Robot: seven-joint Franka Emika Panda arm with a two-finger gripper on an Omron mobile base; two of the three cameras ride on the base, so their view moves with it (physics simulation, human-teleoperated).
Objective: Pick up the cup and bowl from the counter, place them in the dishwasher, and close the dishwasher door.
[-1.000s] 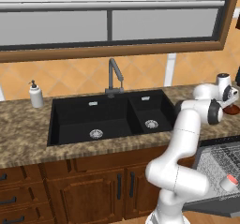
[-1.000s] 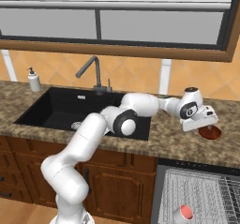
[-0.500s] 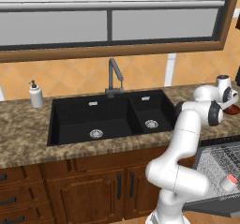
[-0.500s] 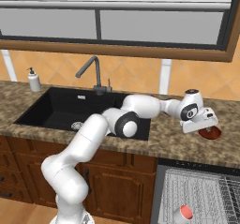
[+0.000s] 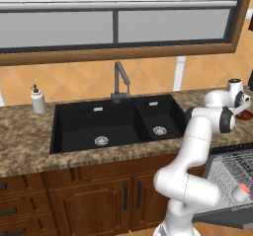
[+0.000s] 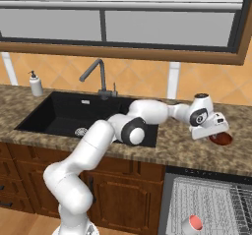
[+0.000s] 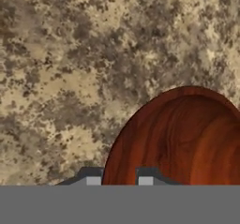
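Bowl [image 7: 187,138]: cut off by right + bottom edge of hand view; in right base view mostly hidden behind hand, only near part showing [image 6: 222,139]. Gripper [image 7: 119,180]: fingertips barely clear grey band, straddling bowl's near rim; contact can't tell. Cup [image 5: 241,192]: wholly in view near right edge of left base view. Dishwasher [image 6: 206,204] rack: cut off at bottom edge.
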